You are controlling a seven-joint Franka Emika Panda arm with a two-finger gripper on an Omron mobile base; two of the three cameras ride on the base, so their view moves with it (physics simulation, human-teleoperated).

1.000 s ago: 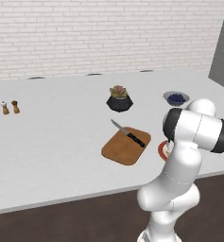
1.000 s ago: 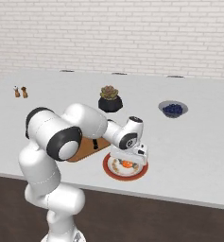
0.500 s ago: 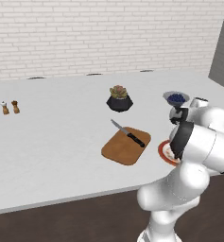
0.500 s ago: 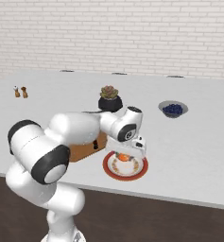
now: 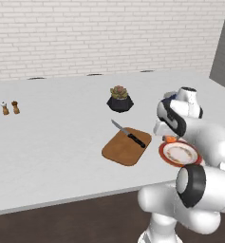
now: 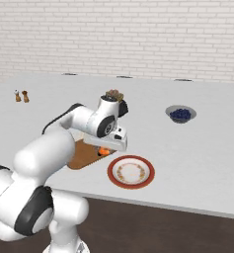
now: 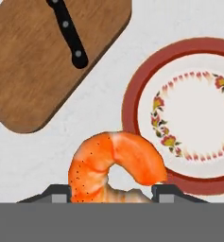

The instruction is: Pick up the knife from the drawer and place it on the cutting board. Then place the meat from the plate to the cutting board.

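I count one cutting board with one knife on it. Beside the cutting board I see one plate and one piece of meat. Beyond the cutting board I see one potted plant, one bowl and two shakers.

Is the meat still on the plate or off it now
Off it. The plate lies bare, showing just its flower pattern, while the meat sits between the gripper fingertips, above the counter between plate and cutting board.

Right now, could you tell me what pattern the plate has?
The plate is white with a ring of small flowers and a dark red rim, clearest in the hand view.
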